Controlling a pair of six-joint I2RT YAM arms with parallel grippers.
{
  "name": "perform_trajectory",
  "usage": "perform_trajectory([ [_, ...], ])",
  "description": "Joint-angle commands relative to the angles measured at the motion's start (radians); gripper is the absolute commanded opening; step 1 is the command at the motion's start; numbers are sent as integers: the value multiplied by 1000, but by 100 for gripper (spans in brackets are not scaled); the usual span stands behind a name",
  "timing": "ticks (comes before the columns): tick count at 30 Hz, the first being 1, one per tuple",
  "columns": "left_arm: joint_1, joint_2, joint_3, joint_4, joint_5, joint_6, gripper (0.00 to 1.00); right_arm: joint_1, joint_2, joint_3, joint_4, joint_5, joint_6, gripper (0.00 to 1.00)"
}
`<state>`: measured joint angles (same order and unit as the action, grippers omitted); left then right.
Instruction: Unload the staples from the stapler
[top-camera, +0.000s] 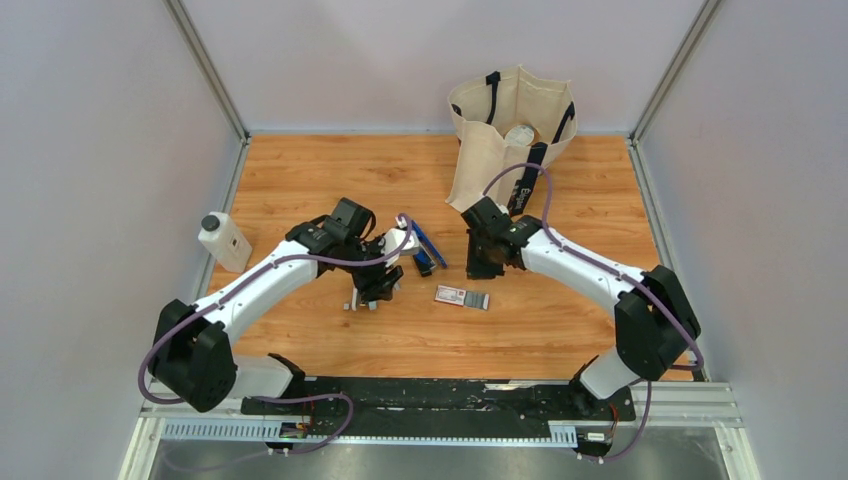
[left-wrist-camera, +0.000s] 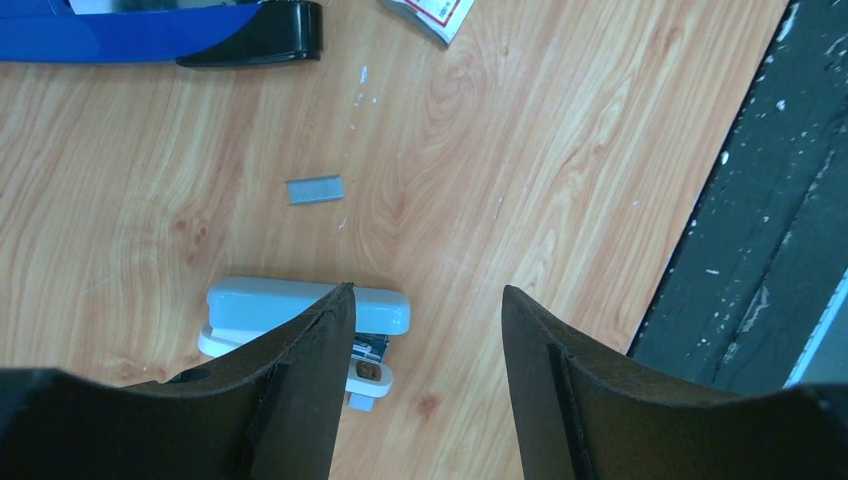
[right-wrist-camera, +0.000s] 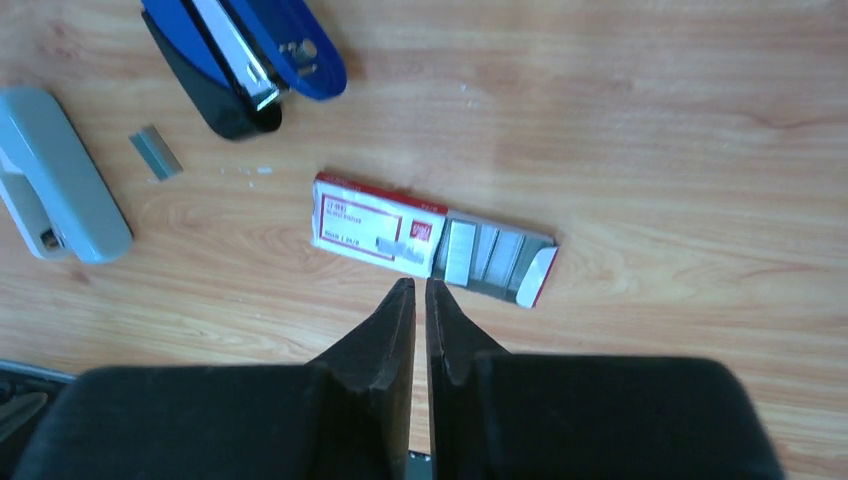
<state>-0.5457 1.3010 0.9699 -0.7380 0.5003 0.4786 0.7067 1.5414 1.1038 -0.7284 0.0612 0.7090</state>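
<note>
Top external view gave us the wooden table (top-camera: 300, 180) with a canvas tote bag (top-camera: 490, 150) at its far edge. The left gripper (left-wrist-camera: 430, 330) hung with fingers apart and empty; the right gripper (right-wrist-camera: 420, 290) was almost together on nothing. The blue stapler (right-wrist-camera: 245, 55) lay hinged open near the table's middle, with a grey stapler (left-wrist-camera: 300, 308) toward the near edge and a staple box (right-wrist-camera: 380, 225) beside. A loose staple strip (left-wrist-camera: 315, 190) lay between the staplers. We judged unloading well along; checking the magazine next would call for a fine pinch.
</note>
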Motion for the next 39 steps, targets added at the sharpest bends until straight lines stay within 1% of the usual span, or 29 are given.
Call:
perform_trajectory([
  [1,-10,14,27,11,-29,80,64,-39,51,37,15,31,-52,11],
  [5,-26,6,-11,57,-61,92,66,-39,160,57,82,14,-57,11],
  [11,-71,18,-36,112,-117,212,70,-39,243,59,142,5,-45,10],
  [17,-82,107,-11,135,-170,302,72,-33,246,15,192,-26,-20,9],
  [23,-120,147,-51,196,-232,413,72,-18,229,-38,201,-31,-13,9],
  [31,-148,234,-17,206,-310,554,72,-4,168,-128,216,-41,18,8],
  [34,-160,264,-14,209,-344,613,72,-4,160,-127,207,-35,11,8],
  [39,-174,274,-46,278,-387,712,73,-10,177,-78,178,-23,-8,8],
])
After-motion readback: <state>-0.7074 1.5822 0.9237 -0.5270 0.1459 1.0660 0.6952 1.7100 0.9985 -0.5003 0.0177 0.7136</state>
